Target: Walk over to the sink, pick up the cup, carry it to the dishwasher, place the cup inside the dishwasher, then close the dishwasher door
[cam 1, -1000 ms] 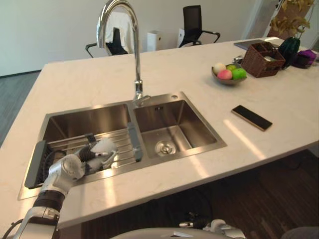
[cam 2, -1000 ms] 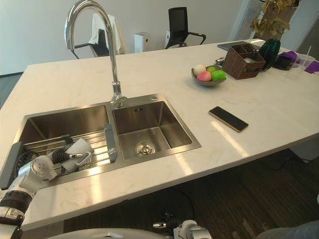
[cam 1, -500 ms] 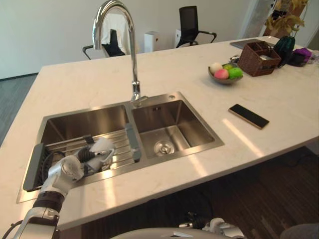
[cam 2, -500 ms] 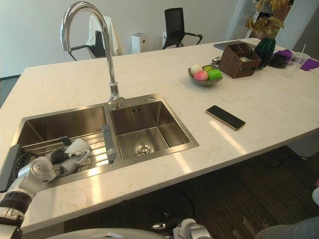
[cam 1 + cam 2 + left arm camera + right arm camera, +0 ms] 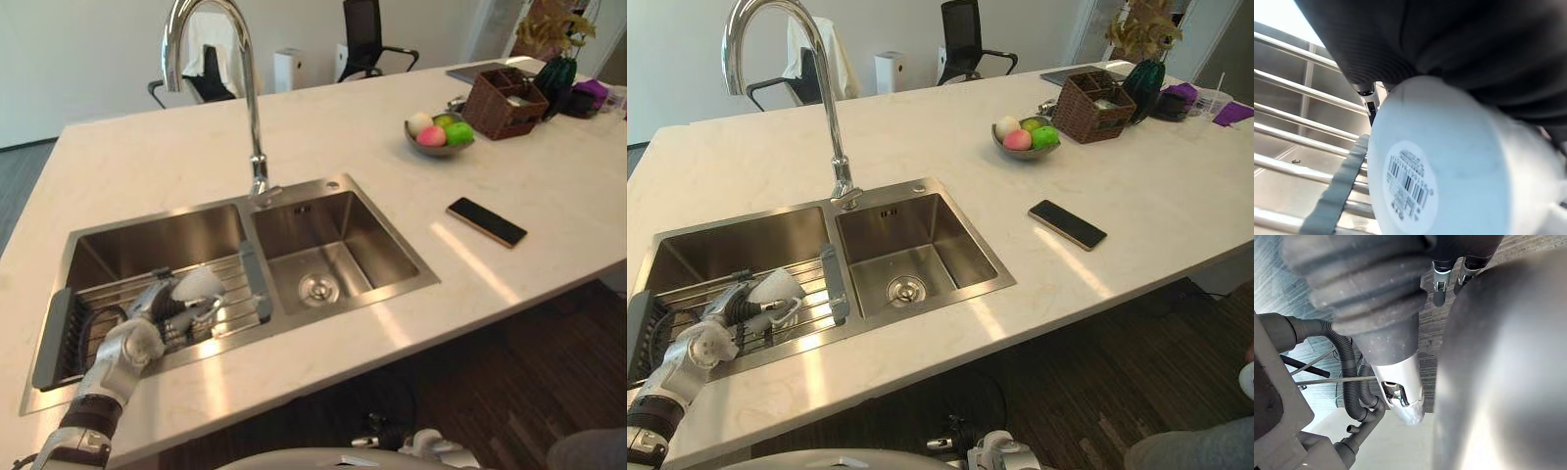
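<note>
**Cup [image 5: 196, 285] clasped over the sink rack**

Left eye view: on its side above the wire rack [image 5: 233, 277] in the left basin of the sink [image 5: 338, 183], wrapped by the curled fingers of the left hand [image 5: 167, 307], forearm slanting up from the near counter edge. Drain [image 5: 318, 287] in the right basin.

Right eye view: bowl [image 5: 1024, 154] with fruit [image 5: 1019, 138], wicker basket [image 5: 1087, 117] just behind.

Left wrist view: labelled white base facing out, body tight against the dark cover [image 5: 1449, 44].

Right wrist view: right hand [image 5: 1371, 293] low by grey hoses [image 5: 1349, 372]. Fingers spread open.

Silver-fingered left hand [image 5: 174, 311], dark ribbed cover [image 5: 1449, 39]
</note>
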You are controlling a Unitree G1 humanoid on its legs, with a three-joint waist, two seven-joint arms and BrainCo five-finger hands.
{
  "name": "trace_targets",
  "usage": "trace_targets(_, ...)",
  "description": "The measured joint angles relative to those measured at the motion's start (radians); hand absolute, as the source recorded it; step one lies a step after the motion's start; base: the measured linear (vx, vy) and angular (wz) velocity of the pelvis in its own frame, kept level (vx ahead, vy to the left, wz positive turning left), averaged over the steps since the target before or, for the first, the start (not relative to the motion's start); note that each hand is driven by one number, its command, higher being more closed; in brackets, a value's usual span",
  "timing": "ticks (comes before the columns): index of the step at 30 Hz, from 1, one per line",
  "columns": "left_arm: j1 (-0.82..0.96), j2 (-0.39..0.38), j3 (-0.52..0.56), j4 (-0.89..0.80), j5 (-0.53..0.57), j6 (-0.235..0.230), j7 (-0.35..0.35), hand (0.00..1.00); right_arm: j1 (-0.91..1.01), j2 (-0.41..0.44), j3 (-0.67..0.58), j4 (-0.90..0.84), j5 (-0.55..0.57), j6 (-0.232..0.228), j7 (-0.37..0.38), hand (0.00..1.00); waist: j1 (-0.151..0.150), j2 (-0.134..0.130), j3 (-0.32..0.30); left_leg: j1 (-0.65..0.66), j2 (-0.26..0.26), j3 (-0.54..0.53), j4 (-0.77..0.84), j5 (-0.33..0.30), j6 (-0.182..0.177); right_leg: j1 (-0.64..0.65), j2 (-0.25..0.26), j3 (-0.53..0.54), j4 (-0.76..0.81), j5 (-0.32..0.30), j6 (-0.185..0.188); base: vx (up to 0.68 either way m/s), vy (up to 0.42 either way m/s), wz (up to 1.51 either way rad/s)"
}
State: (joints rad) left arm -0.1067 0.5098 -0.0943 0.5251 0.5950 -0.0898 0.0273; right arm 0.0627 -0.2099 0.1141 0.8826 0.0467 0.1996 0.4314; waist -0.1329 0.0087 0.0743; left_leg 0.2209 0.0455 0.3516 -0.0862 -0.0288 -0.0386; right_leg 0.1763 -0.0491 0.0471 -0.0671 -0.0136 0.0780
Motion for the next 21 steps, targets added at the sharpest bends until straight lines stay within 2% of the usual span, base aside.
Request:
trace_targets(3,0.004,0.000,0.013,-0.016,-0.024,-0.024,0.042,1.00,-0.003,0.001,0.000,0.000,0.007,-0.001,-0.006,0.00,0.006,0.007,0.007,-0.002,0.000,-0.003,0.000,-0.001,0.000,0.000,0.000,-0.007,0.000,-0.001,0.002,0.01,-0.045,0.03)
trace_targets(6,0.009,0.001,0.025,-0.050,-0.065,-0.043,0.070,1.00,-0.005,0.002,0.000,0.000,0.028,-0.008,-0.015,0.00,0.013,0.000,0.024,-0.005,-0.001,-0.011,0.000,-0.001,0.000,0.001,-0.001,-0.015,0.000,-0.002,0.002,0.00,-0.010,0.07)
trace_targets(14,0.064,-0.026,0.066,-0.217,-0.226,-0.108,0.100,1.00,0.009,0.014,0.000,-0.001,0.053,-0.026,-0.045,0.00,0.028,-0.011,0.030,-0.011,-0.003,-0.028,0.000,0.002,0.003,-0.001,-0.004,-0.056,0.013,-0.008,0.002,-0.04,-0.047,0.07)
trace_targets(21,0.064,-0.093,0.199,-0.429,-0.313,-0.170,0.130,1.00,0.034,0.016,-0.016,-0.009,0.083,-0.032,-0.064,0.00,0.052,-0.012,0.030,-0.014,-0.002,-0.051,-0.001,0.013,0.006,0.001,-0.005,-0.080,0.031,-0.017,-0.003,-0.06,-0.046,0.09)
